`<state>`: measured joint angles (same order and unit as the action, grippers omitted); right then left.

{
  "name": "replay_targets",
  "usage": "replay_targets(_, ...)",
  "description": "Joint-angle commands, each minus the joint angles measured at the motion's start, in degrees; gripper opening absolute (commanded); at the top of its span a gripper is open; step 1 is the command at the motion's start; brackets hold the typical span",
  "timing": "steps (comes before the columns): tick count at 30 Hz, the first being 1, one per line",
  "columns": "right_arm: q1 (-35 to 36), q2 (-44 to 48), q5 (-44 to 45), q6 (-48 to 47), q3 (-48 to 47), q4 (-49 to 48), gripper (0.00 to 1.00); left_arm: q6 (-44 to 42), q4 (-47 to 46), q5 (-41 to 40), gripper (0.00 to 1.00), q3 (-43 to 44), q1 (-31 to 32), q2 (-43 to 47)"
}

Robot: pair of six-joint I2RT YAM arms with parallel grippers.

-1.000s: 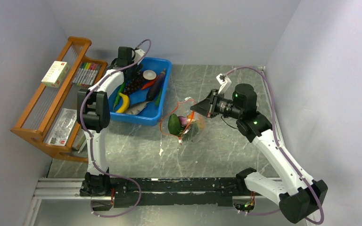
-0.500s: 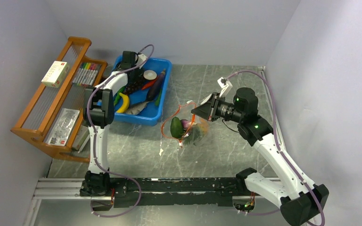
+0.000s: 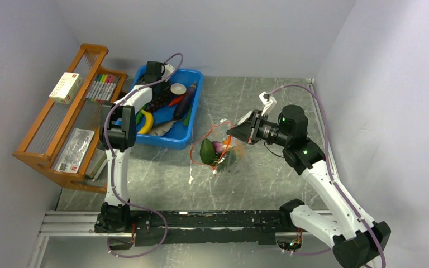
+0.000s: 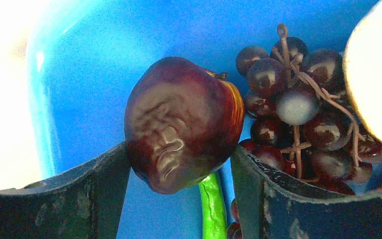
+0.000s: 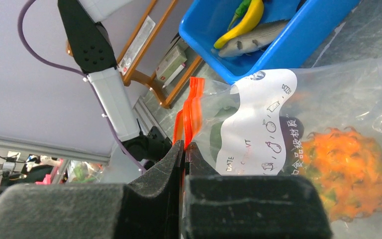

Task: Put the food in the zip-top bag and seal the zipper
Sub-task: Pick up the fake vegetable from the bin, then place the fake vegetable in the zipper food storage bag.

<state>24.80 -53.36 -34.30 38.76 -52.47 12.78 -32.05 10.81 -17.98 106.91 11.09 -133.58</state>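
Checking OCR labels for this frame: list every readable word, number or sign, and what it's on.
"DATE": white label panel of the zip-top bag, right wrist view.
Line under it, starting "C": creased, not readable in full.
Chinese characters at the panel's lower edge: too blurred.
White box on the wooden rack: print too small.
Packet on the rack's lower shelf: too small.

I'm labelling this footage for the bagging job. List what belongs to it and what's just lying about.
Job: zip-top bag, zipper, pineapple, grapes, dark red fruit, eggplant.
Lying about: marker pens, wooden rack, white box.
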Motion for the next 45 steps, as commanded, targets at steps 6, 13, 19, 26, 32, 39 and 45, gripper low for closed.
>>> replay_targets(6, -0.2, -1.4, -0.4, 1.8, -1.2, -5.4, 0.00, 6.5, 3.6, -0.8, 0.57, -1.4, 0.4, 6.7)
replay_targets(13, -0.2, -2.2, 0.5, 0.9, -0.8, -4.6, 0.00, 12.3, 7.3, 3.9, 0.51, -6.2, 0.4, 12.9)
replay_targets(19, -0.2, -1.4, 3.4, -1.4, -1.3, -2.2, 0.00, 17.2, 14.0, 5.7, 0.51, -3.2, 0.4, 16.1)
replay_targets(26, -0.2, -2.1, 3.0, -1.4, -1.3, -2.0, 0.00, 23.4, 20.5, 15.0, 0.51, -4.2, 0.4, 24.2)
replay_targets(32, -0.2, -3.0, 3.0, -1.4, -1.1, -3.2, 0.00, 28.2, 19.5, 32.3, 0.52, -13.4, 0.3, 36.9)
replay_targets(39, -0.2, -4.6, 3.6, -2.1, -2.3, -2.7, 0.00, 33.4, 15.6, 50.1, 0.52, -26.1, 0.3, 51.5)
replay_targets(45, -0.2, -5.7, 3.6, -0.6, -2.2, -4.2, 0.00, 38.4, 13.1, 66.8, 0.52, -36.2, 0.3, 62.3)
